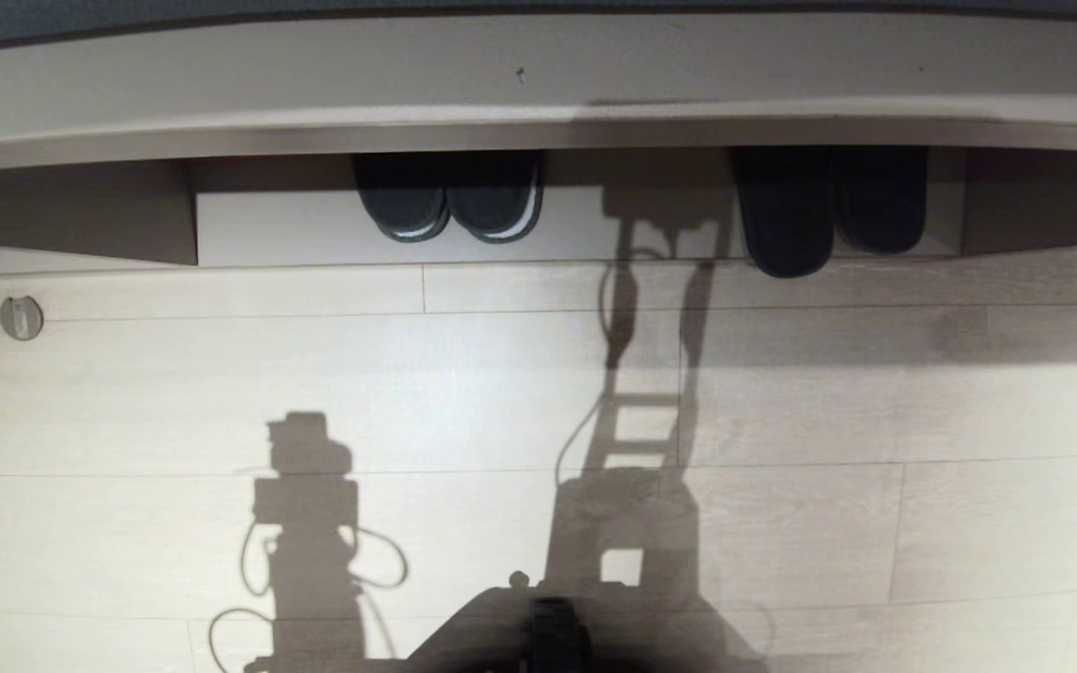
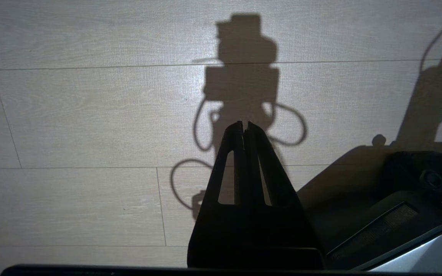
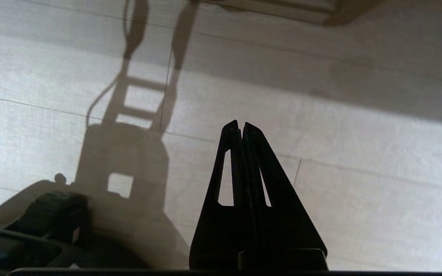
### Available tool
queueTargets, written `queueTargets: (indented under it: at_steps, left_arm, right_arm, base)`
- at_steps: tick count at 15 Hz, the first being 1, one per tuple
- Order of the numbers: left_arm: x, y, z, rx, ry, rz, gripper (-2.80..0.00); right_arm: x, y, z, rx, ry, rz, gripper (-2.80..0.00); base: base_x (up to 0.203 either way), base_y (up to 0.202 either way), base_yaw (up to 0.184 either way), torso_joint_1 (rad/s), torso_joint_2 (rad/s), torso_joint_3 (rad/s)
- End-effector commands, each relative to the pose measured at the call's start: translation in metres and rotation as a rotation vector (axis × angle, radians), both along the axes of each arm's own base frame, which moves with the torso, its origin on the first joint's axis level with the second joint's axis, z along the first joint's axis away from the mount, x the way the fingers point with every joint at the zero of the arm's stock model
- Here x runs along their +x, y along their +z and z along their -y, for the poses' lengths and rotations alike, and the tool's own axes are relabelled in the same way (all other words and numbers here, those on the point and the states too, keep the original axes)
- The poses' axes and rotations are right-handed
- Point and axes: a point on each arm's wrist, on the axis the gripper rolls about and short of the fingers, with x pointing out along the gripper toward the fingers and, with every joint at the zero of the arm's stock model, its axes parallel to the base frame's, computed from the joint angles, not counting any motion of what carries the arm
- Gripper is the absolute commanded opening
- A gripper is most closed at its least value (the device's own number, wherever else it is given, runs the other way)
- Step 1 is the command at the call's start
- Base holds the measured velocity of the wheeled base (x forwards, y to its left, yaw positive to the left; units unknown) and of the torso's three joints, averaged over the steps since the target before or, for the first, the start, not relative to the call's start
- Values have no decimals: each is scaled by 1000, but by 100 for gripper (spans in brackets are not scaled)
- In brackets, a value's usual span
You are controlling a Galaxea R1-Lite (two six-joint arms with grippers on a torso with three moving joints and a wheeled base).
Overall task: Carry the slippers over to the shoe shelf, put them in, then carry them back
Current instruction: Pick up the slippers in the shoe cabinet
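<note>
The slippers (image 1: 828,210) lay side by side on the pale base board of the shoe shelf (image 1: 576,238), near its right end, one heel overhanging the front edge. Both the right hand (image 3: 241,128) and left hand (image 2: 244,128) were closed and empty above the floor (image 1: 501,393). The right hand would need to open before approaching the overhanging heel squarely.

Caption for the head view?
Two slipper pairs on the shoe shelf's base board: white-edged pair left, the slippers right.
</note>
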Motion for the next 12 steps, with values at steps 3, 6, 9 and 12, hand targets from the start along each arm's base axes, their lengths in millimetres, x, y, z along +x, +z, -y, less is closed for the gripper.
queueTargets:
  at_steps: [3,6,9,12]
  left_arm:
    - [0,0,0,-1,1,0,-280]
    - [0,0,0,-1,0,0,-280]
    - [0,0,0,-1,1,0,-280]
    - [0,0,0,-1,0,0,-280]
  right_arm:
    - [110,23,-1,-70,37,-223,-280]
    - [173,18,-4,-140,73,-222,-280]
    - [212,19,-25,-182,132,-136,-280]
    - [234,40,-33,-175,106,15,-280]
  base:
    - [0,0,0,0,0,0]
    - [0,0,0,0,0,0]
    - [0,0,0,0,0,0]
    - [0,0,0,0,0,0]
